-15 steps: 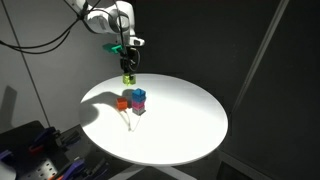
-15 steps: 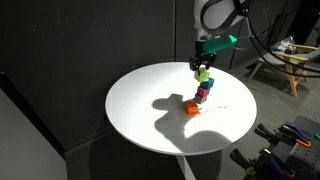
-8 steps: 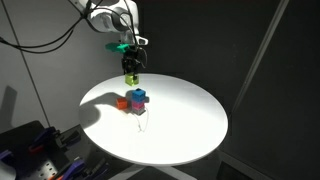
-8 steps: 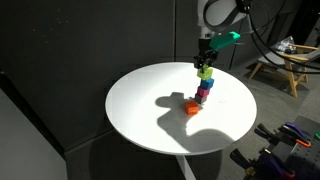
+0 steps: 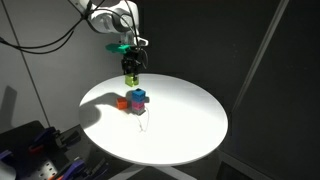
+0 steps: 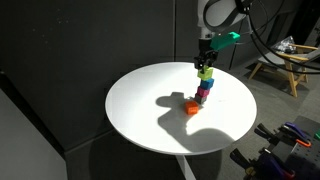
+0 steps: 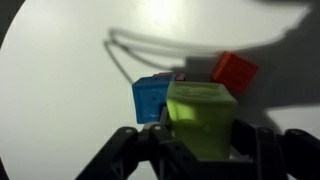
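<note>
A round white worktop (image 5: pixel 185 125) is being occupied by a blue block (image 7: pixel 152 98) stacked on a magenta block (image 6: pixel 202 97), with 1 red block (image 7: pixel 234 70) lying just beside. A yellow-green block (image 7: pixel 203 115) is being gripped between the closed jaws, in the air above the stack.

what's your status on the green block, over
Fingers shut on green block, up off the table. Blue block on pink block beneath it. Red block beside them, nothing between.

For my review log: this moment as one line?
jaws: shut on green block | position: above blue block | orange block: on table
</note>
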Robot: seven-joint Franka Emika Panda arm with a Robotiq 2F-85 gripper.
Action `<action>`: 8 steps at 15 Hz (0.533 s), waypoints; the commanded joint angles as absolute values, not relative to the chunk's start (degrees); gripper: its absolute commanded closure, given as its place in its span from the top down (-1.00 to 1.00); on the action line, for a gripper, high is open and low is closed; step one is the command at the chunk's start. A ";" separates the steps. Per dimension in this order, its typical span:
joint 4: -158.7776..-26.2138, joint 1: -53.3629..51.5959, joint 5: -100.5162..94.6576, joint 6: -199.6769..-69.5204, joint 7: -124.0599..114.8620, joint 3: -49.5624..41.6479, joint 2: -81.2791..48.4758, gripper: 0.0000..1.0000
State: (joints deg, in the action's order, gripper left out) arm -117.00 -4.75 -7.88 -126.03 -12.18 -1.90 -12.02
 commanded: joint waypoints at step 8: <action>-115.51 -3.64 -8.64 -126.05 -9.85 -1.37 -10.25 -0.47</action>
State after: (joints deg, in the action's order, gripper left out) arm -116.66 -4.69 -7.88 -126.50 -11.94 -1.70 -11.61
